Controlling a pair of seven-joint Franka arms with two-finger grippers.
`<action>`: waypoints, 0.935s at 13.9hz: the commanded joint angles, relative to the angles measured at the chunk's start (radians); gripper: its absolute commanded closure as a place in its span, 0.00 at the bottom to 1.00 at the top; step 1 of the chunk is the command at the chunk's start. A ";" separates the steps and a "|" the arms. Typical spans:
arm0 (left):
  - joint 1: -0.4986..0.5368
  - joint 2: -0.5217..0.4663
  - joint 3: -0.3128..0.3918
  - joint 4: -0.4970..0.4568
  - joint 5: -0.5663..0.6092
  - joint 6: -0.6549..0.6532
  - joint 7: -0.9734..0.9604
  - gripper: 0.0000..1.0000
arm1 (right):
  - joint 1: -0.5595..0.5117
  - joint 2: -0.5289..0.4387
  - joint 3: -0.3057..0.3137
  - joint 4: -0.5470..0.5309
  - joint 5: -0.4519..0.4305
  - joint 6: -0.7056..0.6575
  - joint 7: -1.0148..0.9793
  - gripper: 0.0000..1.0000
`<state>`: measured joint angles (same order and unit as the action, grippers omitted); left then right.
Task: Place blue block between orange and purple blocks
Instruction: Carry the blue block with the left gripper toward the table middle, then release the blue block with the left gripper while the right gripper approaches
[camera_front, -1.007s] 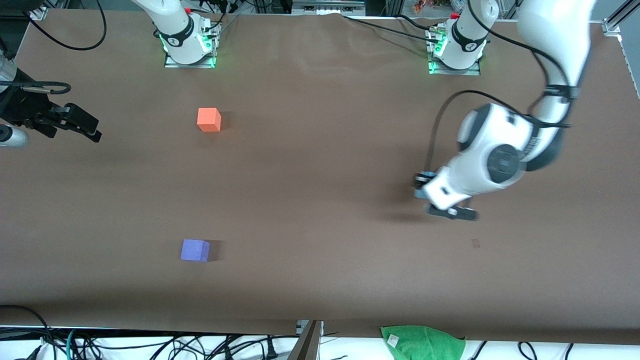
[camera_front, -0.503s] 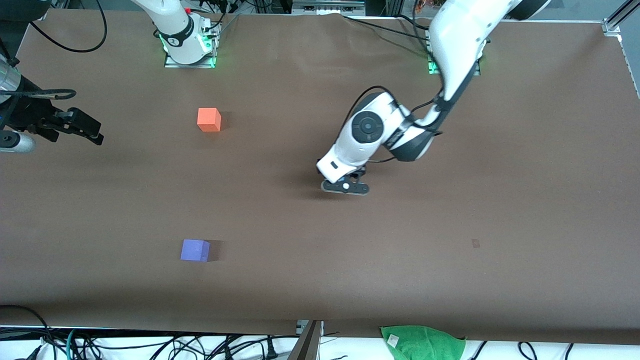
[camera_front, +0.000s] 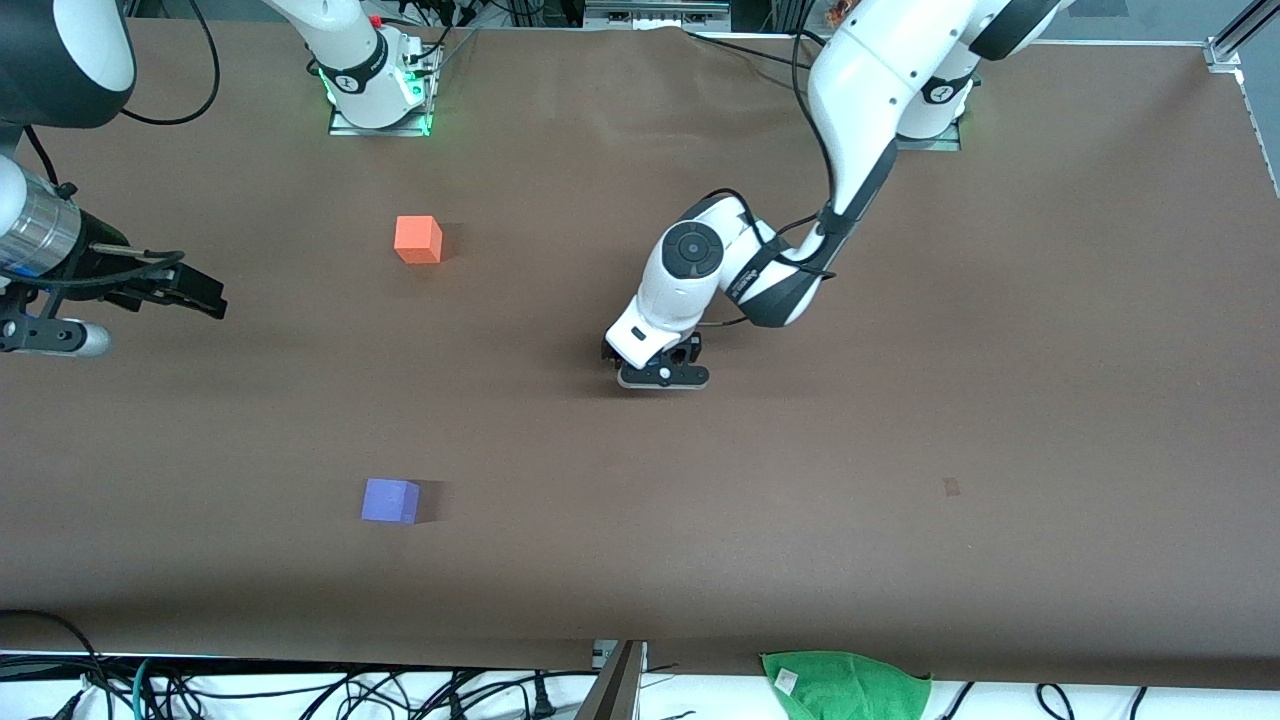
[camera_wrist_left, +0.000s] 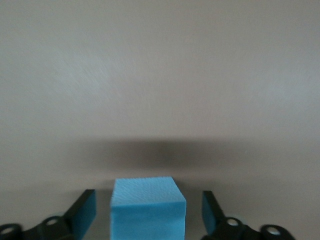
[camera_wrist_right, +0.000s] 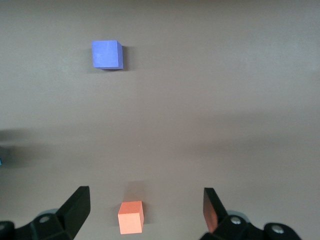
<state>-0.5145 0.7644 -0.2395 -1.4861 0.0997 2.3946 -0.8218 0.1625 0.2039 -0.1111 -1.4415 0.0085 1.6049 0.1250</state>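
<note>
The blue block (camera_wrist_left: 147, 215) sits between the fingers of my left gripper (camera_wrist_left: 148, 194), which is open with a gap on each side of the block. In the front view the left gripper (camera_front: 655, 372) is low over the middle of the table and hides the block. The orange block (camera_front: 417, 239) and the purple block (camera_front: 390, 500) lie apart toward the right arm's end, the purple one nearer the camera. My right gripper (camera_front: 205, 298) hangs open at that end, looking down on the orange block (camera_wrist_right: 131, 217) and the purple block (camera_wrist_right: 106, 54).
A green cloth (camera_front: 845, 685) lies off the table's near edge, with cables along that edge. A small dark mark (camera_front: 951, 487) shows on the brown table cover toward the left arm's end.
The left arm swung from its own end of the table to the middle, carrying the blue block, and its jaws have opened. The right arm shifted slightly.
</note>
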 joint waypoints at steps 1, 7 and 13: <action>0.027 -0.152 -0.001 -0.014 0.012 -0.182 -0.014 0.00 | 0.000 -0.009 0.008 0.007 0.014 -0.002 -0.030 0.00; 0.158 -0.355 -0.001 -0.013 0.015 -0.350 0.032 0.00 | 0.107 0.155 0.027 0.000 0.100 0.024 0.028 0.00; 0.283 -0.506 0.026 -0.022 0.012 -0.609 0.401 0.00 | 0.381 0.337 0.027 -0.033 0.196 0.373 0.385 0.00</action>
<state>-0.2724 0.3325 -0.2140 -1.4657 0.1063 1.8473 -0.5420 0.4478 0.4922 -0.0734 -1.4703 0.1929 1.8825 0.3865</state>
